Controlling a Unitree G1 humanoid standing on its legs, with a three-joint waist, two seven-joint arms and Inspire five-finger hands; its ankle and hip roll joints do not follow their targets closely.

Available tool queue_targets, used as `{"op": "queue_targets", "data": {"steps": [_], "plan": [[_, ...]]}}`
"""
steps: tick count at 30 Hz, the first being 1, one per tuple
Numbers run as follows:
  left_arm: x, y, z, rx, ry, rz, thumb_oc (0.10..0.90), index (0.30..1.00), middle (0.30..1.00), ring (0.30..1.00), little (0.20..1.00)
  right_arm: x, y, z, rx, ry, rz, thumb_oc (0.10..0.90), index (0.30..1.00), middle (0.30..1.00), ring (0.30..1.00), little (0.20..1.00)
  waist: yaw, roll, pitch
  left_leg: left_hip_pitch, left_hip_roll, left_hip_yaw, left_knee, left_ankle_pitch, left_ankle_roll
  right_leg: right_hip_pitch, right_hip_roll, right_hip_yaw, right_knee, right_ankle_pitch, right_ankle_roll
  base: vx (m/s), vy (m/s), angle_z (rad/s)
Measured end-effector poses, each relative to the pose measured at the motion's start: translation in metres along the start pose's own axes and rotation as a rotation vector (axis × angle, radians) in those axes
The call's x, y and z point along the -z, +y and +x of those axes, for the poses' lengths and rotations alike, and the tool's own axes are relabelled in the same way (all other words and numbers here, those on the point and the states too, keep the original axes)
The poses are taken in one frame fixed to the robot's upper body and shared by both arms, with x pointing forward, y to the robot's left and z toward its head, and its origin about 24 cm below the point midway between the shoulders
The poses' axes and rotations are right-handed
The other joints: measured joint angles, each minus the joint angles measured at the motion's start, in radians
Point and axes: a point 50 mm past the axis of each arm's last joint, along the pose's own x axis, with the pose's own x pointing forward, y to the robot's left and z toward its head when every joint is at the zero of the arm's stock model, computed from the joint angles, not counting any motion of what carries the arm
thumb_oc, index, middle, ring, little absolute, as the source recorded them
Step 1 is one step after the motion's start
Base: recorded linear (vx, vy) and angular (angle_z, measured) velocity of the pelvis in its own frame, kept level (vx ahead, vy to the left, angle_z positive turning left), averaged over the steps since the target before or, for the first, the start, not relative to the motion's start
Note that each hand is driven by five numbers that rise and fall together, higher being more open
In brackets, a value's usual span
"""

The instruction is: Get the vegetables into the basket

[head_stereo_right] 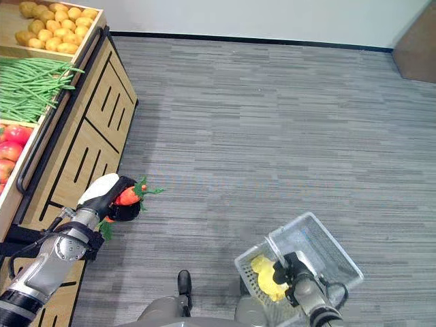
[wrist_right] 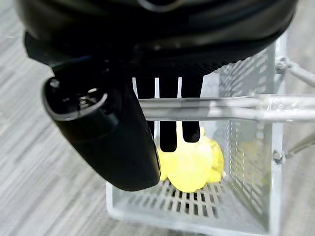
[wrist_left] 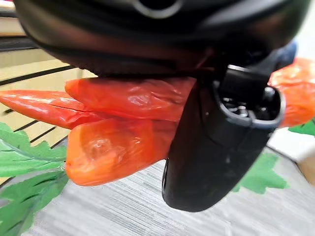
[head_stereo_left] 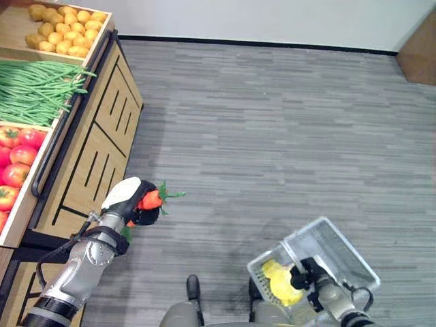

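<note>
My left hand [head_stereo_left: 129,199] is shut on a bunch of red-orange chili peppers with green leaves, held in the air just in front of the wooden produce stand. The left wrist view shows the peppers [wrist_left: 123,123] pressed under the thumb [wrist_left: 216,142]. At the lower right my right hand [head_stereo_left: 308,274] is shut on the metal handle [wrist_right: 221,108] of a white mesh basket [head_stereo_left: 344,255]. A yellow vegetable [wrist_right: 189,164] lies in the basket's bottom.
A wooden produce stand [head_stereo_left: 95,143] runs along the left, with bins of potatoes [head_stereo_left: 65,27], green beans [head_stereo_left: 34,88] and tomatoes [head_stereo_left: 17,163]. Grey plank floor [head_stereo_left: 272,136] spreads between stand and basket. A brown box corner [head_stereo_left: 419,51] sits far right.
</note>
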Motion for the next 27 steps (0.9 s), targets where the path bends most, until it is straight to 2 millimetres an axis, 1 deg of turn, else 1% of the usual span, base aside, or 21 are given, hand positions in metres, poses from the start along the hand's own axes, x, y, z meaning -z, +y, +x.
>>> {"op": "queue_targets", "data": {"steps": [1,5,6,10,14,15,17,18,19,21,22,23,24,25,26,27], "plan": [[-0.002,0.001,0.002,0.005,-0.012,0.016,0.400,0.300,0.300,0.300,0.300,-0.006,-0.001,0.001,-0.003,-0.023,-0.007,0.400,0.300,0.300,0.300,0.300,-0.004,0.000,0.000,0.005,0.001,0.000,0.000,-0.001,-0.001,0.004,0.002,0.000,0.000,0.000,0.000,0.04,0.019,-0.10],[-0.027,0.003,0.015,0.038,-0.128,0.093,0.400,0.300,0.300,0.300,0.300,-0.039,-0.002,0.003,-0.015,-0.143,-0.016,0.400,0.300,0.300,0.300,0.300,-0.004,0.005,0.002,0.026,0.008,0.001,0.000,-0.002,-0.003,0.025,0.002,0.000,-0.001,-0.001,0.000,0.04,-0.012,-0.01],[-0.039,0.001,0.021,0.064,-0.176,0.120,0.400,0.300,0.300,0.300,0.300,-0.050,-0.002,0.004,-0.023,-0.167,-0.037,0.400,0.300,0.300,0.300,0.300,-0.003,0.010,0.001,0.027,0.009,-0.004,0.000,-0.001,-0.005,0.029,0.003,-0.003,-0.001,-0.001,-0.001,0.07,-0.011,0.08],[-0.057,-0.010,0.021,0.122,-0.267,0.138,0.400,0.300,0.300,0.300,0.300,-0.064,-0.004,0.006,-0.024,-0.204,-0.040,0.400,0.300,0.300,0.300,0.300,-0.003,0.039,-0.011,0.030,0.009,-0.017,0.000,0.000,-0.005,0.040,0.003,-0.016,-0.001,-0.004,-0.004,0.03,-0.026,0.10],[-0.066,-0.022,0.022,0.163,-0.301,0.140,0.400,0.300,0.300,0.300,0.300,-0.071,-0.005,0.006,-0.026,-0.215,-0.025,0.400,0.300,0.300,0.300,0.300,0.002,0.069,-0.028,0.028,0.009,-0.032,0.000,0.002,-0.006,0.045,0.006,-0.030,-0.001,-0.006,-0.007,0.02,-0.031,0.13],[-0.074,-0.029,0.023,0.187,-0.327,0.134,0.400,0.300,0.300,0.300,0.300,-0.074,-0.003,0.007,-0.031,-0.214,-0.036,0.400,0.300,0.300,0.300,0.300,0.009,0.080,-0.034,0.023,0.009,-0.046,0.000,0.006,-0.007,0.048,0.004,-0.045,-0.001,-0.009,-0.010,-0.01,-0.040,0.25],[-0.087,-0.038,0.026,0.209,-0.367,0.121,0.400,0.300,0.300,0.300,0.300,-0.078,-0.002,0.008,-0.035,-0.214,-0.032,0.400,0.300,0.300,0.300,0.300,0.014,0.090,-0.037,0.018,0.010,-0.055,0.000,0.010,-0.008,0.048,0.004,-0.053,-0.001,-0.010,-0.011,-0.02,-0.024,0.18],[-0.093,-0.043,0.028,0.223,-0.386,0.112,0.400,0.300,0.300,0.300,0.300,-0.083,0.002,0.008,-0.046,-0.217,-0.011,0.400,0.300,0.300,0.300,0.300,0.016,0.096,-0.039,0.015,0.010,-0.057,0.000,0.012,-0.008,0.046,0.004,-0.055,-0.002,-0.010,-0.011,-0.01,-0.007,0.09],[-0.100,-0.049,0.029,0.237,-0.402,0.101,0.400,0.300,0.300,0.300,0.300,-0.085,0.001,0.009,-0.045,-0.214,0.018,0.400,0.300,0.300,0.300,0.300,0.017,0.102,-0.043,0.010,0.009,-0.058,0.000,0.014,-0.007,0.042,0.004,-0.056,-0.002,-0.010,-0.011,-0.02,-0.023,0.04],[-0.118,-0.067,0.034,0.283,-0.444,0.069,0.400,0.300,0.300,0.300,0.300,-0.096,0.012,0.008,-0.070,-0.220,0.075,0.400,0.300,0.300,0.300,0.300,0.014,0.125,-0.049,0.001,0.009,-0.066,0.000,0.017,-0.009,0.036,0.004,-0.061,-0.005,-0.010,-0.011,-0.03,-0.027,0.07],[-0.125,-0.073,0.035,0.297,-0.456,0.055,0.400,0.300,0.300,0.300,0.300,-0.099,0.012,0.009,-0.074,-0.220,0.079,0.400,0.300,0.300,0.300,0.300,0.012,0.132,-0.051,-0.004,0.009,-0.068,0.000,0.018,-0.009,0.032,0.004,-0.064,-0.002,-0.010,-0.011,-0.03,-0.014,0.08],[-0.131,-0.077,0.034,0.305,-0.475,0.042,0.400,0.300,0.300,0.300,0.300,-0.103,0.019,0.007,-0.092,-0.229,0.092,0.400,0.300,0.300,0.300,0.300,0.009,0.141,-0.054,-0.013,0.012,-0.068,0.000,0.021,-0.011,0.023,0.006,-0.064,-0.001,-0.009,-0.012,-0.06,-0.030,0.06],[-0.133,-0.081,0.036,0.314,-0.473,0.042,0.400,0.300,0.300,0.300,0.300,-0.102,0.017,0.007,-0.085,-0.224,0.106,0.400,0.300,0.300,0.300,0.300,0.008,0.148,-0.055,-0.019,0.013,-0.072,0.000,0.023,-0.011,0.020,0.007,-0.067,-0.001,-0.007,-0.013,-0.03,-0.019,0.07],[-0.139,-0.089,0.040,0.334,-0.472,0.032,0.400,0.300,0.300,0.300,0.300,-0.104,0.018,0.007,-0.084,-0.225,0.108,0.400,0.300,0.300,0.300,0.300,0.008,0.157,-0.056,-0.024,0.014,-0.075,0.000,0.025,-0.011,0.018,0.008,-0.072,-0.002,-0.008,-0.013,-0.07,-0.072,0.08],[-0.142,-0.098,0.048,0.369,-0.451,0.053,0.400,0.300,0.300,0.300,0.300,-0.112,0.014,0.008,-0.077,-0.242,0.093,0.400,0.300,0.300,0.300,0.300,0.003,0.165,-0.059,-0.043,0.017,-0.077,0.000,0.030,-0.013,-0.003,0.012,-0.071,-0.001,-0.006,-0.016,-0.06,-0.078,0.04],[-0.145,-0.104,0.049,0.380,-0.439,0.045,0.400,0.300,0.300,0.300,0.300,-0.122,0.018,0.007,-0.081,-0.262,0.096,0.400,0.300,0.300,0.300,0.300,-0.005,0.166,-0.060,-0.054,0.021,-0.076,0.000,0.033,-0.013,-0.012,0.015,-0.073,-0.002,-0.003,-0.018,-0.07,-0.093,-0.02]]}}
